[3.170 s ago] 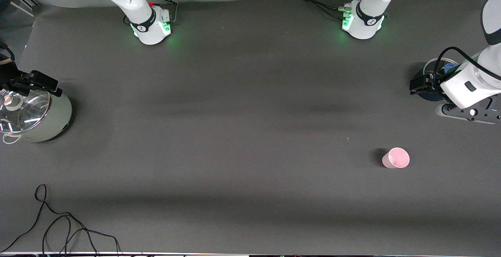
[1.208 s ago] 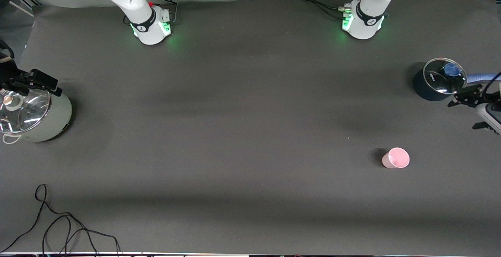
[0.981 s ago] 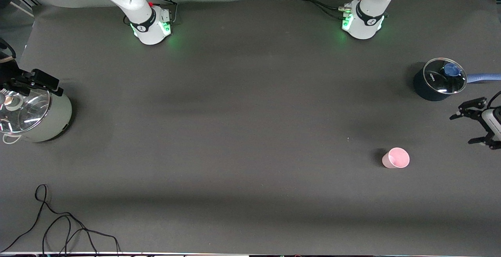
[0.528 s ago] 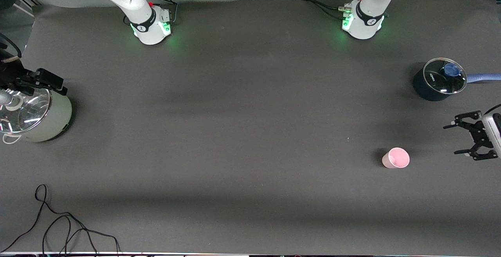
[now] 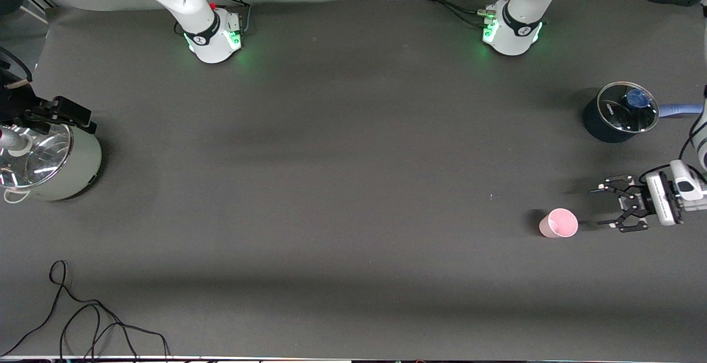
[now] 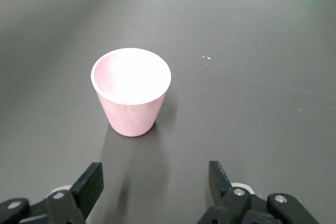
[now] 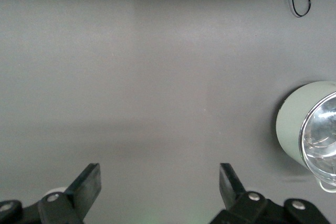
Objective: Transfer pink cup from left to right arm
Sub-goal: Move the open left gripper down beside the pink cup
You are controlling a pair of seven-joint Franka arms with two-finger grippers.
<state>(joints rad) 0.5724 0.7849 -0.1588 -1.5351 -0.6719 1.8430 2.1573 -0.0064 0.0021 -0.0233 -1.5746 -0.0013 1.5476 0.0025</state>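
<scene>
Front view: left hand (image 5: 602,206) open beside pink cup (image 5: 558,223)

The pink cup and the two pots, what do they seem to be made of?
The pink cup: probably matte plastic, uniform and glare-free. The pale green pot: maybe enamelled metal; its lid mirrors light like steel or glass. The dark blue pot: coated metal perhaps, under a clear glass lid.
</scene>
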